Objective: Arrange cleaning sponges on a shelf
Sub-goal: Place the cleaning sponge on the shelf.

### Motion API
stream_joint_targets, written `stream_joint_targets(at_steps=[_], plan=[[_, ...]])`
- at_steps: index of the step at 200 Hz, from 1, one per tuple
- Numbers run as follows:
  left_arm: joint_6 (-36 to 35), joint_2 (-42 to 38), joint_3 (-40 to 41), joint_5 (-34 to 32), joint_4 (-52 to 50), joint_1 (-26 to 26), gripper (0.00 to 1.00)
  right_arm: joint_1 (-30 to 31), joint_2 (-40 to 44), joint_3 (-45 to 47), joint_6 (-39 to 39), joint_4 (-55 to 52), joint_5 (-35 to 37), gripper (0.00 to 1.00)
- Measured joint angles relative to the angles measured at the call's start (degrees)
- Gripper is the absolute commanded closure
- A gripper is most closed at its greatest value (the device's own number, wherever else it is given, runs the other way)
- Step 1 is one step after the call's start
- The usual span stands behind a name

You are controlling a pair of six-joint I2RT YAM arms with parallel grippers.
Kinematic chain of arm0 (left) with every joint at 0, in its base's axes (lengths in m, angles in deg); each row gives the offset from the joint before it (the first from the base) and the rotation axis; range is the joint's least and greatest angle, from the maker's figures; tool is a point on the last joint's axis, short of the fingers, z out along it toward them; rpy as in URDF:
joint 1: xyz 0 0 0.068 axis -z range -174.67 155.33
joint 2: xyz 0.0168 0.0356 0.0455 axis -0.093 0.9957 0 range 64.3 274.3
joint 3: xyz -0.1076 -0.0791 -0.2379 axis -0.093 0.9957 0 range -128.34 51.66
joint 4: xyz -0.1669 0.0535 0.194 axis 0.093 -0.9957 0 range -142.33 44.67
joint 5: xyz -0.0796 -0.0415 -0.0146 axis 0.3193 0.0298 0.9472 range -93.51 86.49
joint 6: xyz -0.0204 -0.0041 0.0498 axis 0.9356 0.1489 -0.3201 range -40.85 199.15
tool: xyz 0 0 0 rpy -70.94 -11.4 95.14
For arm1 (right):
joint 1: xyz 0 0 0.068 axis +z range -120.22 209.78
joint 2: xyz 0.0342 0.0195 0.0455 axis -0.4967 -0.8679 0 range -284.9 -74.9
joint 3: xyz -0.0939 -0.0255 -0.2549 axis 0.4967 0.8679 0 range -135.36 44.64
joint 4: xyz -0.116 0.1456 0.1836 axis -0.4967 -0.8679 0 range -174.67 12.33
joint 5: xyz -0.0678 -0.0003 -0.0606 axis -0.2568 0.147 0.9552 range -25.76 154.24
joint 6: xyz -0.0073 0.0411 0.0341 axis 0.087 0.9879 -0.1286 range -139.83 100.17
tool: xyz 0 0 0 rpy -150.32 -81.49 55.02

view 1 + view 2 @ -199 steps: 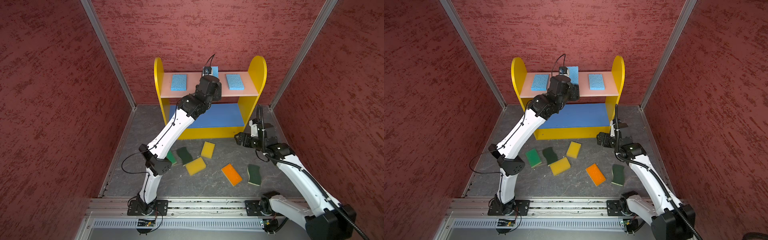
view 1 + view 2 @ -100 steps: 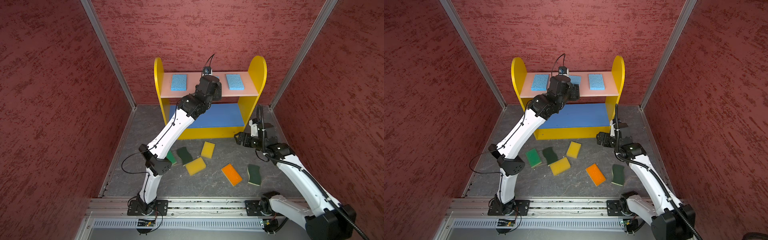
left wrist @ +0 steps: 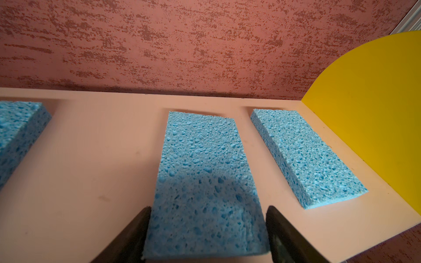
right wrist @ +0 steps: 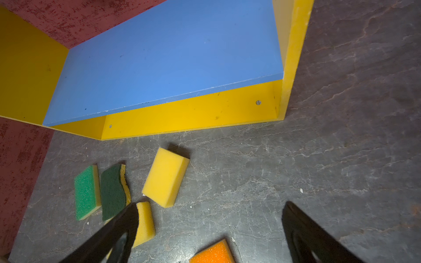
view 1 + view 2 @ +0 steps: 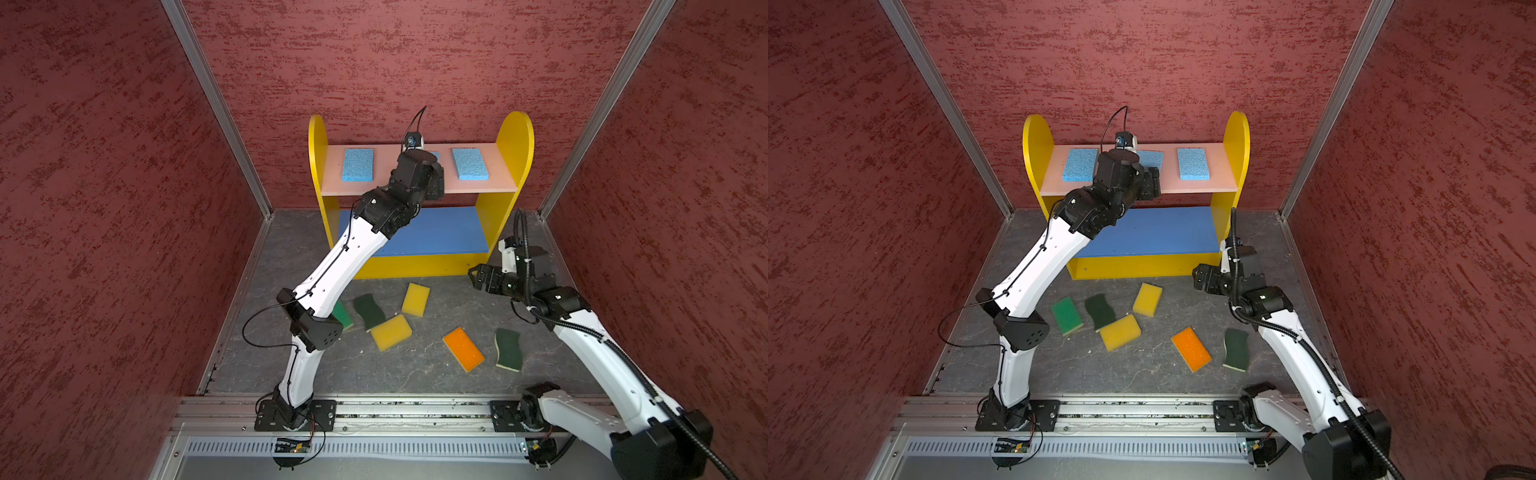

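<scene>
A robot test cell in a lab is indicated: a grey tabletop (image 5: pixel 415 374) is boxed in by red textured panels (image 5: pixel 104 208) on metal posts (image 5: pixel 219 112), and two white arms (image 5: pixel 332 274) are bolted to a rail (image 5: pixel 415 409) along the lower edge.

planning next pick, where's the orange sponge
In both top views the orange sponge lies on the floor before the shelf, between a yellow sponge and a dark green sponge.

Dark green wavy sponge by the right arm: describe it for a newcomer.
Find the yellow-sided shelf at the back wall, then the grey floor before it. The dark green wavy foam sponge lies rightmost, beside the orange rectangular sponge; its twin lies left, by the bright green sponge.
</scene>
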Motion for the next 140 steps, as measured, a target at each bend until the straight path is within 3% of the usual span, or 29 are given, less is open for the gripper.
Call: stream_joint_targets(at_steps=[98, 140], plan=[[1.0, -0.3, 0.0, 0.3, -0.5, 0.1, 0.17, 0.0, 1.5, -0.2, -0.2, -0.3, -2.6, 0.04], [0.9, -2.3, 1.4, 2.2, -2.6, 0.1, 0.16, 0.7, 1.5, -5.1, -0.3, -2.2, -2.8, 0.07]])
